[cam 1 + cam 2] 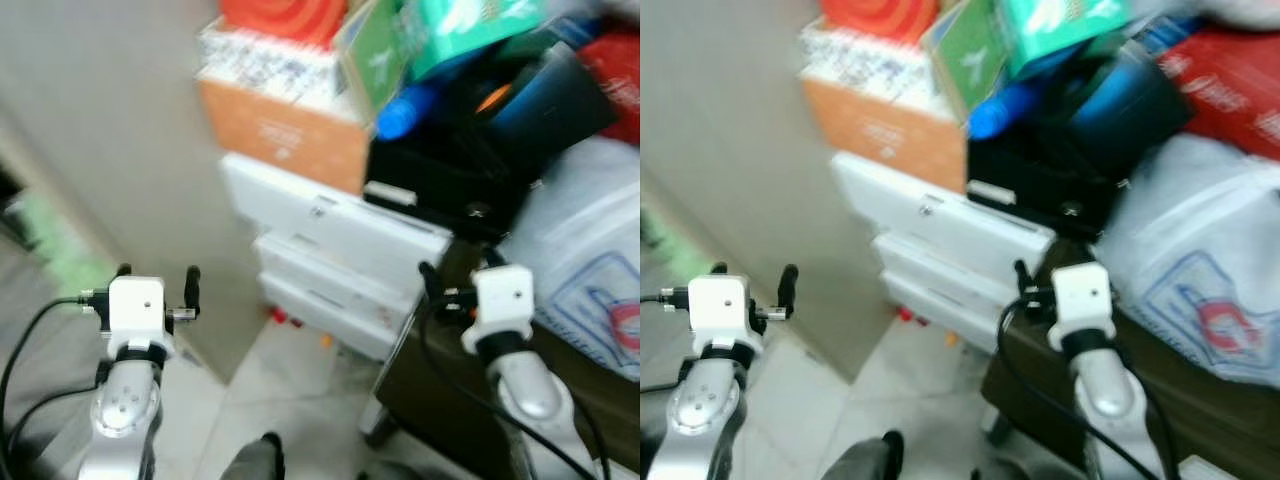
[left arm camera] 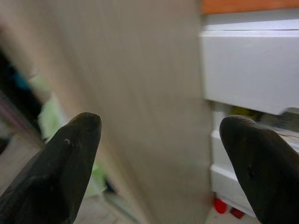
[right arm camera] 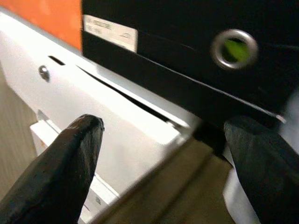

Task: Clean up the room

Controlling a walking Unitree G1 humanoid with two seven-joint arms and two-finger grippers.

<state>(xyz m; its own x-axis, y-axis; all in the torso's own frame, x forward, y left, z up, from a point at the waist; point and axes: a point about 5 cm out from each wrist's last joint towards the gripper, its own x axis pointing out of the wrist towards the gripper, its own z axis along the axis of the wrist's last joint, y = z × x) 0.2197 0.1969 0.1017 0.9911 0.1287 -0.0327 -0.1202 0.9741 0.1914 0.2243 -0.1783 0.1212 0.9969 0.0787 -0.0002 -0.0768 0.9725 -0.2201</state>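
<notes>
A cluttered heap stands ahead: white stacked drawers [image 1: 330, 240], an orange box [image 1: 280, 125] on top, a black case [image 1: 440, 170] beside it, and green cartons [image 1: 400, 40] with a blue bottle [image 1: 405, 112] above. My left gripper [image 1: 157, 280] is open and empty, held in front of a beige panel [image 2: 140, 93] to the left of the drawers. My right gripper [image 1: 460, 268] is open and empty too, close to the black case [image 3: 187, 56] and the top white drawer [image 3: 93, 98]. The head views are blurred.
A white plastic bag [image 1: 590, 260] lies on a dark brown table [image 1: 470, 380] at the right. Small red bits [image 1: 283, 318] sit on the pale tiled floor [image 1: 280, 390] under the drawers. Something green [image 1: 60, 250] shows behind the panel at the left.
</notes>
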